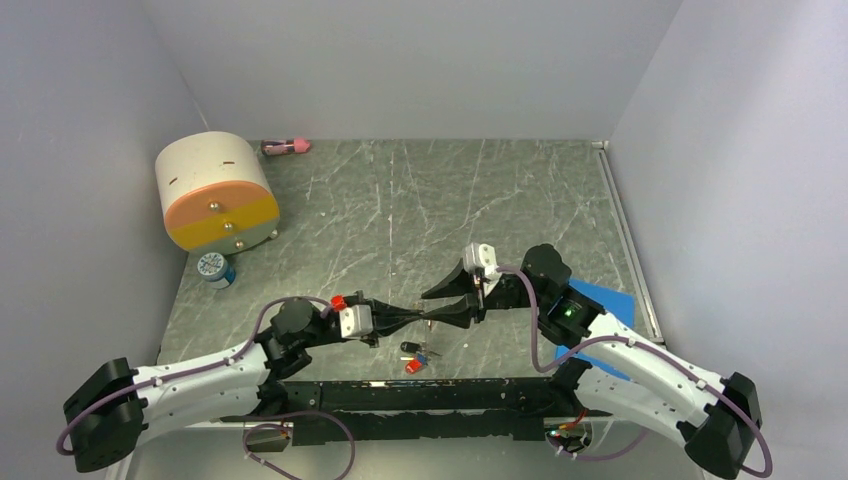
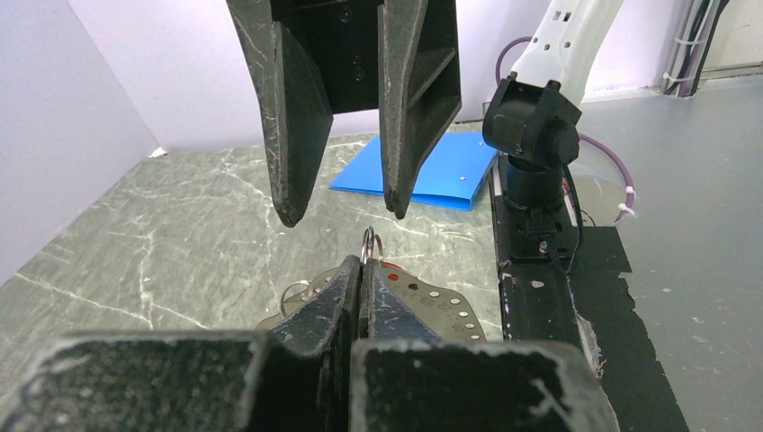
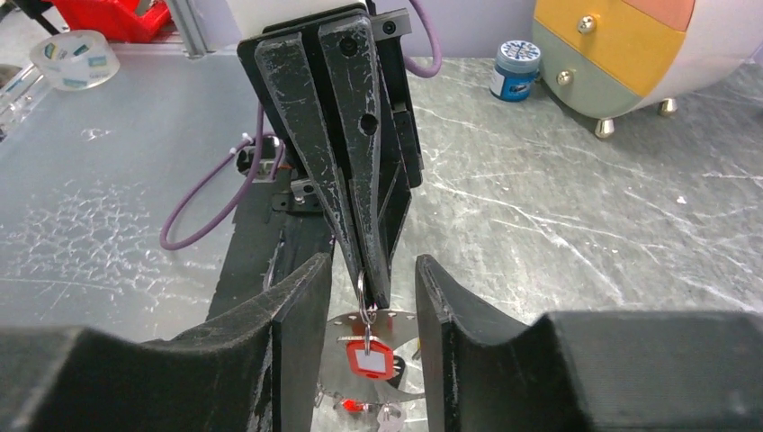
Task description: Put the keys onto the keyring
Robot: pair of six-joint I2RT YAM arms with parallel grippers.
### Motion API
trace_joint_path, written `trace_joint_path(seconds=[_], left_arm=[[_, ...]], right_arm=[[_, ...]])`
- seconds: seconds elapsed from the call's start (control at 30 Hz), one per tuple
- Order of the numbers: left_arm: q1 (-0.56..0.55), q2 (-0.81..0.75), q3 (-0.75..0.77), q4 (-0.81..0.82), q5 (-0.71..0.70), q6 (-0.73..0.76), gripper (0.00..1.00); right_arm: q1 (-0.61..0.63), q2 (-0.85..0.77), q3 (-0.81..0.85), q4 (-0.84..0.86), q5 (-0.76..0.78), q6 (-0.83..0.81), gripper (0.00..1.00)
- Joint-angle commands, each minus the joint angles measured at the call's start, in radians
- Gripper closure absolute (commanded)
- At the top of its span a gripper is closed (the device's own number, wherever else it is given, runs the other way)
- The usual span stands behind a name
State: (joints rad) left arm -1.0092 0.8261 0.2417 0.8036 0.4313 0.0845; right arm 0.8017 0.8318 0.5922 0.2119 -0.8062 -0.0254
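My left gripper (image 2: 363, 263) is shut on the thin wire ring (image 2: 368, 243) of the keyring, holding it above the table. The keyring's pale plate (image 3: 396, 328) with small holes hangs below the ring, and a red plastic tag (image 3: 366, 358) hangs in front of it. My right gripper (image 3: 371, 263) is open, one finger on each side of the left gripper's fingers (image 3: 351, 162) and the ring (image 3: 361, 292). Keys hang from the keyring underneath: a red-headed one (image 1: 413, 366) and a dark one (image 1: 415, 350). From the top, the two grippers (image 1: 425, 318) (image 1: 430, 307) meet tip to tip.
A cream-and-orange drum (image 1: 215, 195) stands at the back left, a small blue-lidded jar (image 1: 215, 270) in front of it. A pink item (image 1: 287, 147) lies by the back wall. A blue sheet (image 1: 600, 300) lies under the right arm. The table's black front edge (image 1: 430, 385) is near the keys.
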Motion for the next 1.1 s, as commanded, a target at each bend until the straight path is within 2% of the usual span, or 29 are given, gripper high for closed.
trace_joint_path(seconds=[0.0, 0.1, 0.27, 0.47, 0.73, 0.87, 0.97, 1.07], left_arm=[[-0.002, -0.032, 0.011, 0.062, 0.016, -0.008, 0.97], [-0.002, -0.038, 0.011, 0.057, 0.012, -0.006, 0.98], [-0.002, -0.032, 0.016, 0.056, 0.016, -0.003, 0.98], [-0.002, -0.024, 0.026, 0.054, 0.026, -0.005, 0.97], [-0.002, -0.034, 0.028, 0.041, 0.021, -0.003, 0.97], [-0.002, -0.038, 0.028, 0.041, 0.021, -0.002, 0.97], [-0.002, -0.038, 0.026, 0.043, 0.020, -0.003, 0.97], [-0.002, -0.038, 0.024, 0.048, 0.018, -0.005, 0.97]], right_arm=[[-0.021, -0.018, 0.000, 0.038, -0.050, -0.011, 0.56], [-0.032, -0.027, -0.015, 0.028, -0.050, -0.016, 0.57], [-0.040, -0.029, -0.040, 0.032, -0.033, -0.017, 0.75], [-0.041, -0.011, -0.040, 0.043, -0.054, -0.014, 0.74], [-0.042, 0.004, -0.038, 0.031, -0.096, -0.027, 0.58], [-0.042, 0.000, -0.041, 0.029, -0.093, -0.031, 0.59], [-0.042, -0.003, -0.044, 0.034, -0.094, -0.030, 0.68], [-0.042, -0.001, -0.047, 0.038, -0.099, -0.031, 0.68]])
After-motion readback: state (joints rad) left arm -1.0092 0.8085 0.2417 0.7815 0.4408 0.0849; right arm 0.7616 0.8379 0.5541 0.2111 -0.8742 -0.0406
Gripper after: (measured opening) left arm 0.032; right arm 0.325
